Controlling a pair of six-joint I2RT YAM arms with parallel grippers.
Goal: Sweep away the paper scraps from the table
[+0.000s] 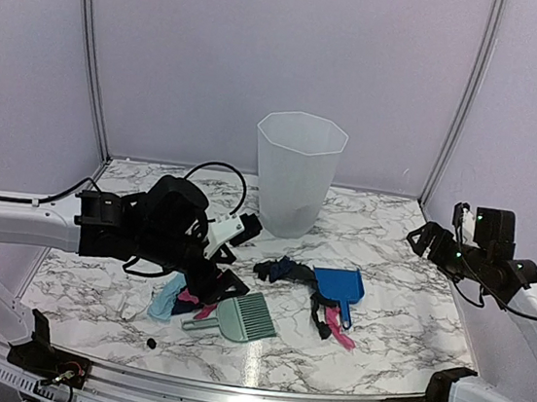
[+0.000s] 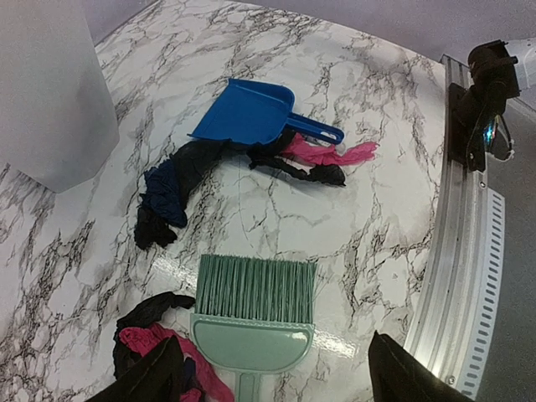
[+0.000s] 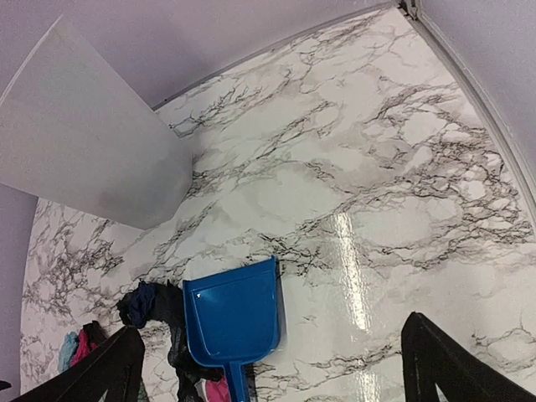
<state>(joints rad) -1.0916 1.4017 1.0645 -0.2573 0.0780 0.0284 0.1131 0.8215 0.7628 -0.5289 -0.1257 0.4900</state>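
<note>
Across the white marble table (image 1: 401, 315), a tall pale bin (image 1: 297, 170) is standing at the back. Over the middle, the left gripper (image 2: 276, 381) is hovering with its fingers spread wide, above a green brush (image 1: 239, 317) lying flat. Off to the right, the right gripper (image 3: 272, 368) is hanging wide open too, holding nothing. A blue dustpan (image 1: 339, 286) is resting near the middle. Paper scraps (image 1: 280, 269) are lying on the table in clumps: dark ones beside the dustpan, pink and black ones at its handle, and pink, black and light blue ones beside the brush.

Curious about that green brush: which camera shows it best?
The left wrist view: the brush is close, bristles plain, handle cut off. The top external view shows it whole but small. The right wrist view misses it.
</note>
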